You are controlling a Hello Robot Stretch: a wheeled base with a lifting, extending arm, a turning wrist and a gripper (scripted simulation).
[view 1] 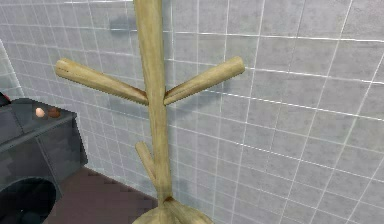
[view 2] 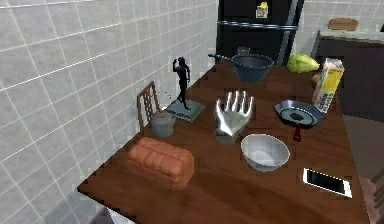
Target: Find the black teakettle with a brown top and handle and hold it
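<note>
Crowding the front, wooden coat stand (view 1: 150, 50) before tiled wall (view 1: 300, 130); jaws' grip untellable.

Robot's front is close up to a tiled wall (view 1: 300, 90); arm side faces a table (view 2: 220, 190). Arm, wrist & gripper pose: can't tell.

No text, number or sign can be read — print on the carton (view 2: 328, 82) is too small.
</note>
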